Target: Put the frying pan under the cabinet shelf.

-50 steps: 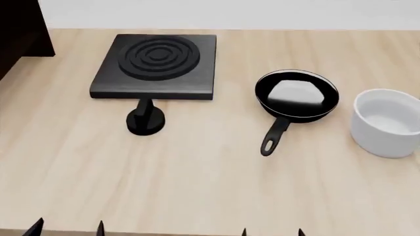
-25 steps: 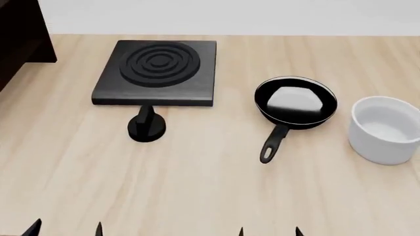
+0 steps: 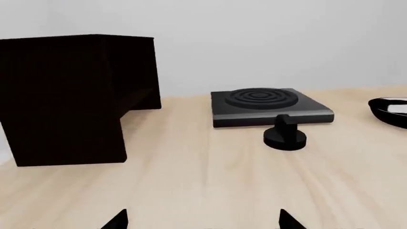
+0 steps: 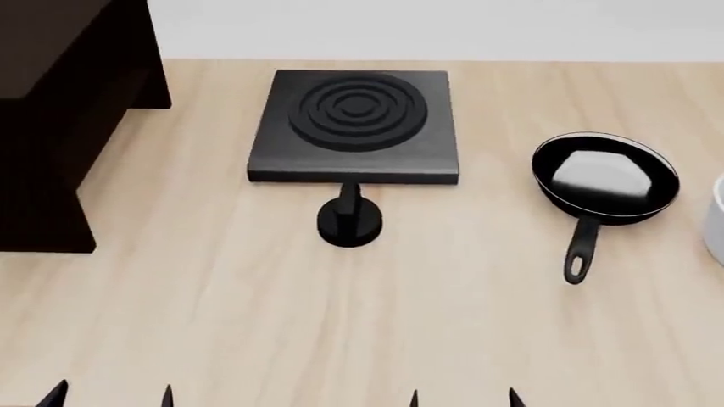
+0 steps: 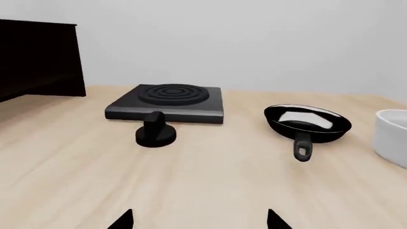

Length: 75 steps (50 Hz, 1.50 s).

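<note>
The frying pan sits upright on the wooden table at the right, its short handle pointing toward me. It also shows in the right wrist view, and its edge in the left wrist view. The cabinet shelf stands at the far left, dark brown and far larger; it also shows in the left wrist view and the right wrist view. My left gripper and right gripper show only their fingertips at the near edge, both open and empty, far from the pan.
A square black plate with concentric rings lies at the back middle. A small black knob-like piece stands just in front of it. A white bowl's edge shows right of the pan. The table is light wood.
The head view has swung left: everything on the table has shifted right in the frame, the cabinet has come further into view and the bowl is nearly out. Nothing was touched.
</note>
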Available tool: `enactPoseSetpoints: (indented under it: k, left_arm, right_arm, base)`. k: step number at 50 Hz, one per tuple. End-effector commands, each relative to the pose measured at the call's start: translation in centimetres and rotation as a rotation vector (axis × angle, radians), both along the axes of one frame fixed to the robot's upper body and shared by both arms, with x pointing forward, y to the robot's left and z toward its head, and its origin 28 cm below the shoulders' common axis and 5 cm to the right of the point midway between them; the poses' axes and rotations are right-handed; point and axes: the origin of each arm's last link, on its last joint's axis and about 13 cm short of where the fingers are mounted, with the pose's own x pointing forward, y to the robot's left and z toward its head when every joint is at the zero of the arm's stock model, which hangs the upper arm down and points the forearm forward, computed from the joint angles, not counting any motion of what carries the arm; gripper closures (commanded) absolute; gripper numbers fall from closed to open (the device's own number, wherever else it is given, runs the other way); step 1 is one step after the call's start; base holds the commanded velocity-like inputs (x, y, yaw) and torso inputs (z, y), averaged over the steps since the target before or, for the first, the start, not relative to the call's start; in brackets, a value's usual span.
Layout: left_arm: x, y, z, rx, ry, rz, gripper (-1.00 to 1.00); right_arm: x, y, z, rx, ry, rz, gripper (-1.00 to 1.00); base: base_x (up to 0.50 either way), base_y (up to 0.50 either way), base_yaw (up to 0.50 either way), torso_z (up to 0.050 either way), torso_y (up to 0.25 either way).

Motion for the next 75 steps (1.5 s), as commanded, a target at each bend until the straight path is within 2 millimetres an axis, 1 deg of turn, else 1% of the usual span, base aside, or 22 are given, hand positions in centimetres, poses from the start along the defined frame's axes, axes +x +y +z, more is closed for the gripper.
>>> enactPoseSetpoints:
  k: [1, 15, 16, 22, 24, 25, 26, 28, 29, 33, 36, 42, 46, 55, 61, 68, 75]
  left_arm:
    - [-0.1, 0.1, 0.0, 0.004, 0.0, 0.0, -1.0]
    - [0.2, 0.0, 0.1, -0.013, 0.007, 0.011, -1.0]
    - [0.2, 0.0, 0.1, -0.009, 0.007, 0.006, -1.0]
    - [0.7, -0.1, 0.4, -0.003, 0.01, 0.001, -1.0]
    - [1.1, -0.3, 0.8, 0.006, 0.013, 0.0, -1.0]
    - [1.3, -0.3, 1.1, 0.012, 0.018, -0.01, -1.0]
    - [1.5, -0.4, 1.6, 0.012, 0.014, -0.015, -1.0]
    - [1.8, -0.5, 2.4, 0.012, 0.009, -0.039, -1.0]
    - [2.1, -0.6, 3.1, -0.005, 0.008, -0.067, -1.0]
    - [2.8, -0.7, 4.6, -0.001, -0.008, -0.104, -1.0]
    - [3.4, -0.8, 6.3, -0.004, -0.029, -0.132, -1.0]
    - [4.2, -0.6, 8.1, 0.016, -0.056, -0.141, -1.0]
    - [4.6, -0.4, 9.0, 0.014, -0.068, -0.145, -1.0]
    - [5.1, 0.2, 11.9, 0.047, -0.124, -0.132, -1.0]
    - [5.3, 0.3, 13.5, 0.07, -0.155, -0.127, -1.0]
    - [5.7, 0.5, 15.2, 0.072, -0.176, -0.129, -1.0]
    - [6.2, 0.6, 16.3, 0.08, -0.177, -0.136, -1.0]
  right_arm:
    - [-0.1, 0.0, 0.1, 0.006, 0.0, -0.001, -1.0]
    - [0.2, -0.2, 0.2, 0.003, 0.009, -0.026, -1.0]
    - [0.3, -0.3, 0.4, 0.019, 0.015, -0.028, -1.0]
    - [0.4, -0.3, 0.9, -0.009, 0.015, -0.04, -1.0]
    - [0.7, -0.5, 1.1, -0.048, 0.044, -0.092, -1.0]
    - [0.8, -0.6, 1.4, -0.036, 0.034, -0.083, -1.0]
    - [1.0, -0.7, 1.9, -0.057, 0.035, -0.107, -1.0]
    - [1.2, -0.7, 2.9, -0.067, 0.021, -0.098, -1.0]
    - [1.3, -0.7, 3.4, -0.08, 0.018, -0.093, -1.0]
    - [1.9, -0.8, 4.9, -0.108, -0.002, -0.086, -1.0]
    - [2.2, -0.8, 6.9, -0.123, -0.034, -0.066, -1.0]
    - [2.6, -0.9, 9.3, -0.148, -0.073, -0.046, -1.0]
    - [2.9, -1.2, 10.3, -0.149, -0.087, -0.045, -1.0]
    - [3.5, -1.9, 13.3, -0.172, -0.129, -0.052, -1.0]
    - [3.9, -2.5, 15.1, -0.186, -0.147, -0.062, -1.0]
    - [4.4, -2.7, 16.5, -0.212, -0.16, -0.062, -1.0]
    - [4.8, -2.9, 17.4, -0.215, -0.155, -0.057, -1.0]
  base:
    - [0.0, 0.5, 0.0, 0.047, 0.08]
    - [0.0, 0.5, 0.0, 0.043, 0.073]
    - [0.0, 0.0, 0.0, 0.0, 0.0]
    - [0.0, -0.01, 0.0, 0.0, 0.0]
    - [0.0, 0.0, 0.0, 0.0, 0.0]
    - [0.0, 0.0, 0.0, 0.0, 0.0]
    - [0.0, 0.0, 0.0, 0.0, 0.0]
    - [0.0, 0.0, 0.0, 0.0, 0.0]
    - [0.0, 0.0, 0.0, 0.0, 0.0]
    - [0.0, 0.0, 0.0, 0.0, 0.0]
    - [0.0, 0.0, 0.0, 0.0, 0.0]
    - [0.0, 0.0, 0.0, 0.0, 0.0]
    - [0.0, 0.0, 0.0, 0.0, 0.0]
    - [0.0, 0.0, 0.0, 0.0, 0.0]
    - [0.0, 0.0, 0.0, 0.0, 0.0]
    - [0.0, 0.0, 0.0, 0.0, 0.0]
    - [0.0, 0.0, 0.0, 0.0, 0.0]
